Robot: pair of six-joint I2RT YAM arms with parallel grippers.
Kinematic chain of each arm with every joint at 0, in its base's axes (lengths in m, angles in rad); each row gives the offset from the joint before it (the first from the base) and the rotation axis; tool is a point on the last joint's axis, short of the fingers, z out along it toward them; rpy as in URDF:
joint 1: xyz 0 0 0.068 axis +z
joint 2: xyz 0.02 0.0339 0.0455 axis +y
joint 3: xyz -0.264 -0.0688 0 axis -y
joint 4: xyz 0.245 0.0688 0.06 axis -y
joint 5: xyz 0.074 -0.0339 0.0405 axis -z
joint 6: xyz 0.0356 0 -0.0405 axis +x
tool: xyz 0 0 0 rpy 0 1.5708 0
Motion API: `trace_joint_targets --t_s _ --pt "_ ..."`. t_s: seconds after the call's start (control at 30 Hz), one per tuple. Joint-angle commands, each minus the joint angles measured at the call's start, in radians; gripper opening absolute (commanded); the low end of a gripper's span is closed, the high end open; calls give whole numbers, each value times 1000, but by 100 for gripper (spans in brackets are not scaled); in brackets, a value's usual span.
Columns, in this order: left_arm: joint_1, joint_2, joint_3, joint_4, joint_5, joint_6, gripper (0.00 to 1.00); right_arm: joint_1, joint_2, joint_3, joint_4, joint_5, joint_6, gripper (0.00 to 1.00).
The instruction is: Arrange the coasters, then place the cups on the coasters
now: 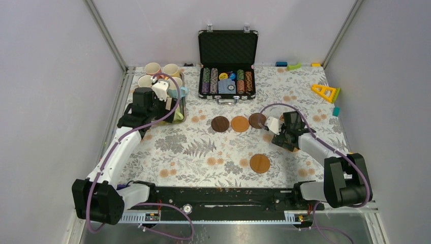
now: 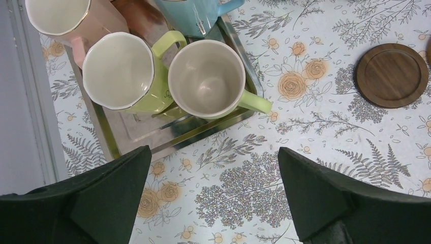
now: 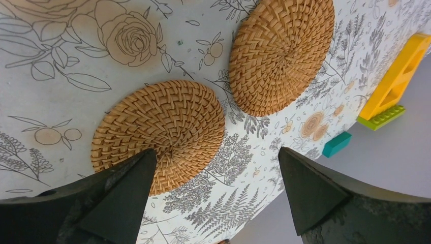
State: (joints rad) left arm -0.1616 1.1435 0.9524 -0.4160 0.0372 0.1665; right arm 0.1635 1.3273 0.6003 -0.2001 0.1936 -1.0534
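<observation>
Left of the poker-chip case I see a silver tray crowded with cups. A green mug and a second green mug touch side by side at its near corner. A pink mug and a blue mug stand close behind them, so each handle has a neighbour beside it. Further back, the overhead view shows a cream mug.

My left gripper hangs over bare cloth just short of the tray's near rim, jaws spread wide and holding nothing; the second green mug lies straight ahead of the gap.

Directly in front of the case, a dark coaster, an orange-brown coaster and another dark coaster form a tight row. A lone coaster lies well nearer the arm bases, with open cloth around it.

Right of the case, my right gripper is also wide and empty above a near woven coaster, whose edge sits under one finger. A far woven coaster lies just beside it, not touching. Beyond them runs the cloth's edge, with a yellow block and a teal block alongside it.
</observation>
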Motion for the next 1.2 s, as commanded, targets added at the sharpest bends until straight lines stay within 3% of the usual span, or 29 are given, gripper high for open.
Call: trace_joint_targets --t_s 0.0,0.37,0.6,0.73,0.93,1.17 --pt "5 -30 -4 48 -6 -9 99 3 0 -85 -18 24 -73 100" --pt "8 -29 -4 48 -7 -10 99 6 -112 8 -254 -131 -31 100" --pt "7 -28 -3 49 -9 -13 99 40 -143 106 -49 -27 76 100" --pt "7 -25 0 47 -17 -16 99 171 -146 201 -48 -72 178 100" --pt "11 -18 0 58 -46 -24 99 446 80 310 136 102 252 100" --pt "42 -19 -1 82 -100 -39 99 580 441 614 161 320 347 100"
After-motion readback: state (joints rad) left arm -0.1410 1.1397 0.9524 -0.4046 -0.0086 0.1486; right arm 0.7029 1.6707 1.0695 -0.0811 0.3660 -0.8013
